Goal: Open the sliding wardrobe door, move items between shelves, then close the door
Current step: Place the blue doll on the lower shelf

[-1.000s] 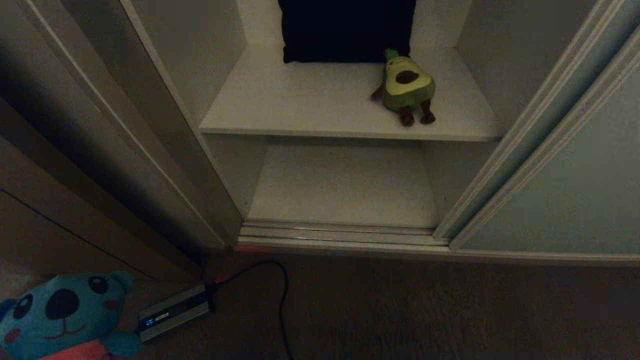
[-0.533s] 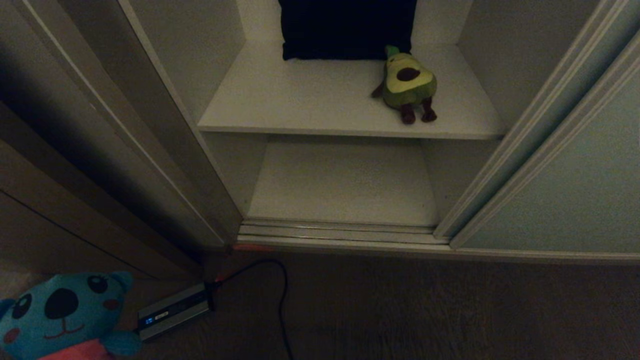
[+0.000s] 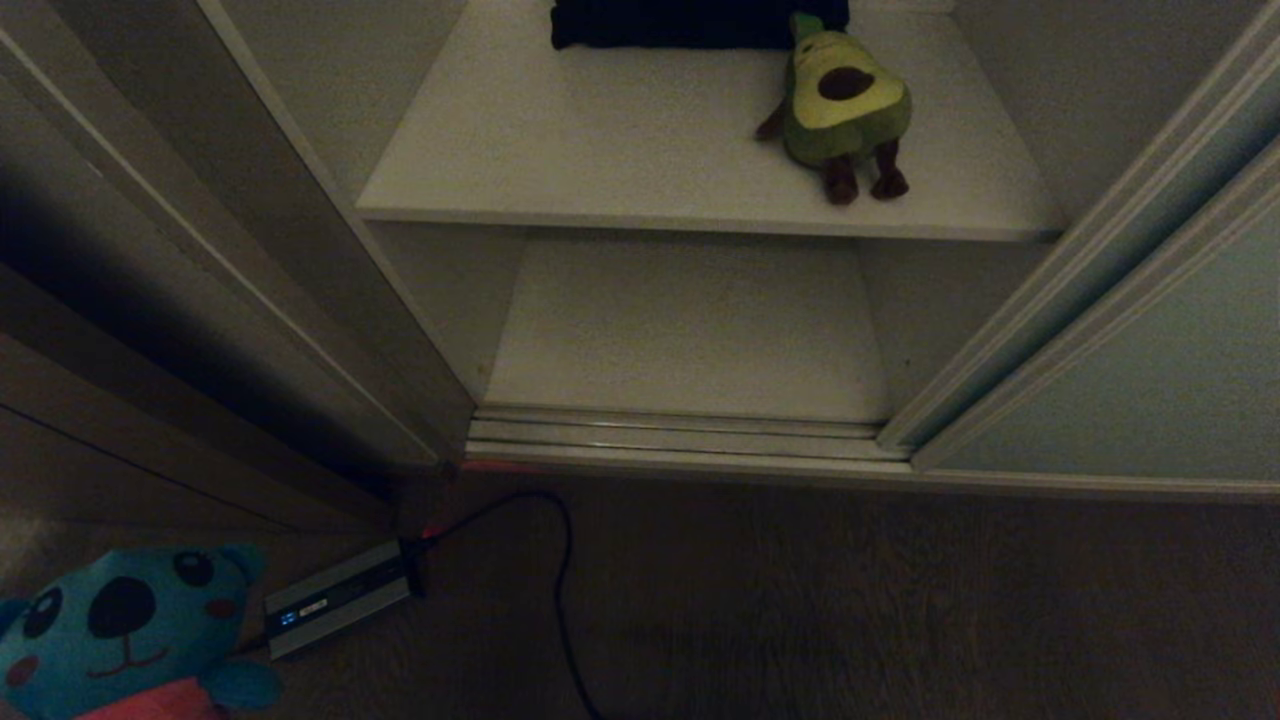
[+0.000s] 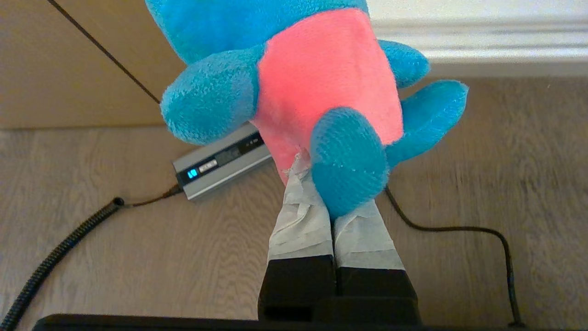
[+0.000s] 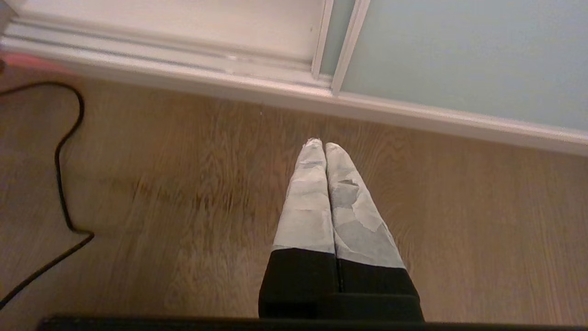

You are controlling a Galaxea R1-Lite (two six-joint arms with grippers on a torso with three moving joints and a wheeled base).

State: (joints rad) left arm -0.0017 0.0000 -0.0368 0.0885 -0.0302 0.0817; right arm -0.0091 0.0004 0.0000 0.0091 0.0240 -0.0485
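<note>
Left gripper (image 4: 321, 184) pinches the teal monster plush (image 3: 120, 640) at the frame's lower left. Right gripper (image 5: 325, 146) hangs pressed together over the floor. Avocado plush (image 3: 845, 110) sits upper right on the shelf (image 3: 600, 140), sliding wardrobe door (image 3: 1150, 380) open.

Upper shelf (image 3: 600, 150): avocado toy (image 3: 845, 110) near right side, dark folded cloth (image 3: 690, 25) at the back. Lower shelf (image 3: 685, 330) bare. Wood floor (image 3: 850, 600): grey box (image 3: 335, 600) with black cable (image 3: 560, 590) lying on it.
</note>
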